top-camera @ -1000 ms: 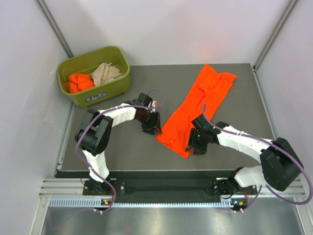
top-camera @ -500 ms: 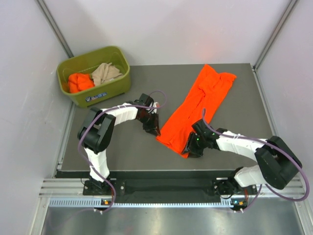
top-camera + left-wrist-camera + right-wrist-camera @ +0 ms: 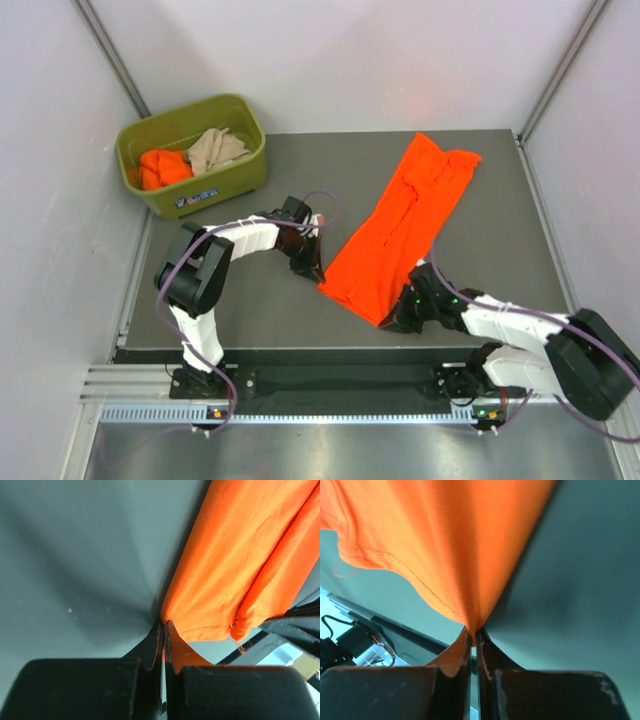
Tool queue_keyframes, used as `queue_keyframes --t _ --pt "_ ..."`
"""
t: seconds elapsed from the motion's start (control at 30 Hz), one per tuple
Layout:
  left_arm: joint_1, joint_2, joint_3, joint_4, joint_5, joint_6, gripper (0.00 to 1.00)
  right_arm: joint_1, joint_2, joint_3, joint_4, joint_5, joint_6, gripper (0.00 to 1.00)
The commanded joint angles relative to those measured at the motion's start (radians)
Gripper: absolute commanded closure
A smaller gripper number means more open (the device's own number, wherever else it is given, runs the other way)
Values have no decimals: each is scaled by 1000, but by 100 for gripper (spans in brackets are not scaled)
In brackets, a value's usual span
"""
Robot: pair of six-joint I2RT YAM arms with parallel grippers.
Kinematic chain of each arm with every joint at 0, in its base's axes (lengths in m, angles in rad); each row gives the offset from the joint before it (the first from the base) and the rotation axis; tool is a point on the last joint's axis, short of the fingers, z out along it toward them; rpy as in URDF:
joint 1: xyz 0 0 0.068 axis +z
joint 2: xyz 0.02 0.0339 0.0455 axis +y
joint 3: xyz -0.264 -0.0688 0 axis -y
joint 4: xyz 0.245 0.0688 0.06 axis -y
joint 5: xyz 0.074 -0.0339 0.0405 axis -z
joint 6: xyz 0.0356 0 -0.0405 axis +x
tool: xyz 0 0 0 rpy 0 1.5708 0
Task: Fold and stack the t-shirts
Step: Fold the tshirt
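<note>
The left gripper (image 3: pixel 164 626) has its two black fingers pressed together on a corner of the hem of the bright orange cotton t-shirt (image 3: pixel 400 225), with a sliver of orange caught between the tips. The right gripper (image 3: pixel 472 631) does the same at the other near corner, the cloth rising out of its closed tips in a small peak. A second ago both pairs of fingers stood partly apart over those corners, so the pinch has only just been made. That looks to me like a tug to straighten the shirt: with both near corners in hand, the hem can be pulled toward the near edge.

The shirt lies as a long strip, already doubled lengthwise, slanting across the dark grey table (image 3: pixel 250 315) from the near middle to the far right corner, where the sleeves bunch up. It has hardly shifted from the earlier view. What has moved is the right arm, which has drawn back toward the near edge with its elbow lower, and the left wrist has slid a little nearer to the hem.

Well apart, off the far left corner, the olive-green plastic bin (image 3: pixel 205 197) holds a crumpled orange shirt (image 3: pixel 163 167) and a beige-tan shirt (image 3: pixel 217 148), both untouched and waiting, so most of the job is still ahead
</note>
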Motion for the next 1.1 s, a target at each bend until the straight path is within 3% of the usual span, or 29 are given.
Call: queue_keyframes --t 0.0,0.67,0.7,0.73,0.77,0.87,0.93,1.07 --pt "-6 -11 -62 -42 -48 38 100 15 -92 -93 -84 61 4 100" --pt "-25 -188 -204 -3 -1 -48 100 21 -290 -253 -46 -13 8 100" --pt "-25 -188 -202 -8 1 -43 100 21 -302 -250 -46 -30 -1 98" --pt "-25 -185 -199 -11 1 -42 100 21 -311 -242 -52 -38 -2 80" --pt "-25 -186 -198 -14 4 -40 99 21 -322 -236 -64 -41 -2 70" --pt "-25 -200 -194 -13 5 -37 85 21 -400 -213 -124 -48 1 57" --pt "-25 -206 -194 -11 2 -37 75 21 -452 -219 -139 -48 25 54" --pt "-25 -203 -199 -6 15 -34 72 21 -462 -280 -42 -48 97 55"
